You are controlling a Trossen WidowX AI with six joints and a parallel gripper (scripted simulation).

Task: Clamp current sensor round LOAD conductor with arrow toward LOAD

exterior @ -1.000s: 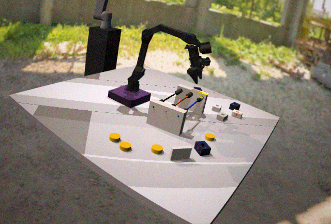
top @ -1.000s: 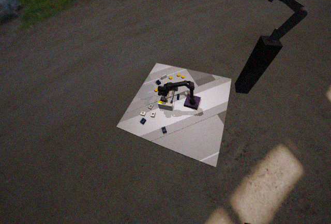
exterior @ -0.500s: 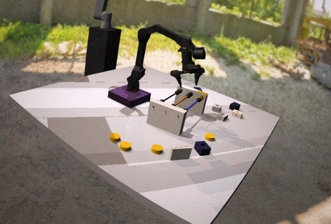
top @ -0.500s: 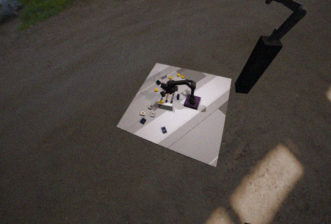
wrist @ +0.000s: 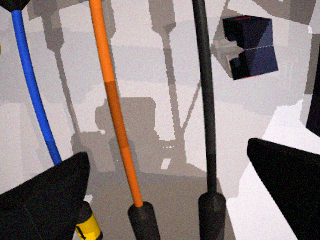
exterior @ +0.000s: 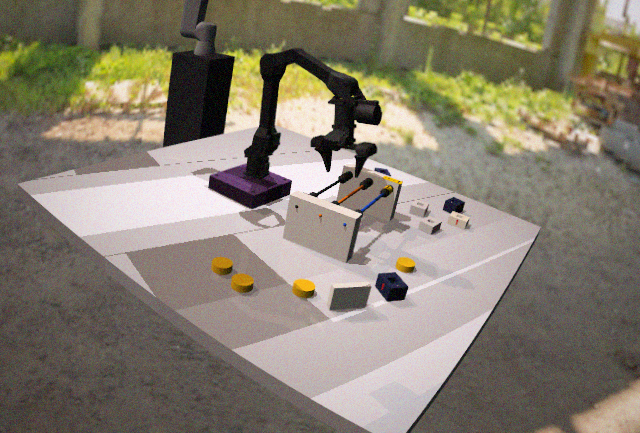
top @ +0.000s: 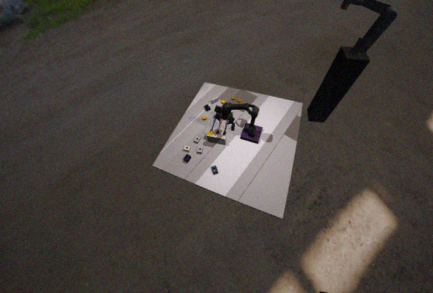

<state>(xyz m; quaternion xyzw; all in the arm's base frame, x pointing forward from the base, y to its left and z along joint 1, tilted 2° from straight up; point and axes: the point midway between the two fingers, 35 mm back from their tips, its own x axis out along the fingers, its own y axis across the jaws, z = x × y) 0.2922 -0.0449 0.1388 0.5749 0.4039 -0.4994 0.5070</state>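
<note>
The open current sensor (top: 233,126) (wrist: 252,47) is dark navy and lies on the table between the wire stand and the arm's base. Its two jaws gape toward the black wire in the wrist view. The blue conductor (exterior: 369,204) (wrist: 31,75) ends in a yellow-banded sleeve (exterior: 387,190) (wrist: 88,227) beside the yellow LOAD label (exterior: 392,180) (top: 210,132) on one stand panel. The label's lettering is not readable now. My gripper (exterior: 342,172) (wrist: 171,153) is open and empty, pointing down above the wires. The sensor is hidden in the exterior view, and its arrow cannot be made out.
An orange wire (wrist: 120,135) and a black wire (wrist: 206,90) run beside the blue one between upright panels (exterior: 320,226). Navy blocks (exterior: 391,286), pale blocks (exterior: 430,225), yellow discs (exterior: 303,288) and a grey upright plate (exterior: 348,296) stand around. A second arm on a pedestal (exterior: 199,97) is beyond the table.
</note>
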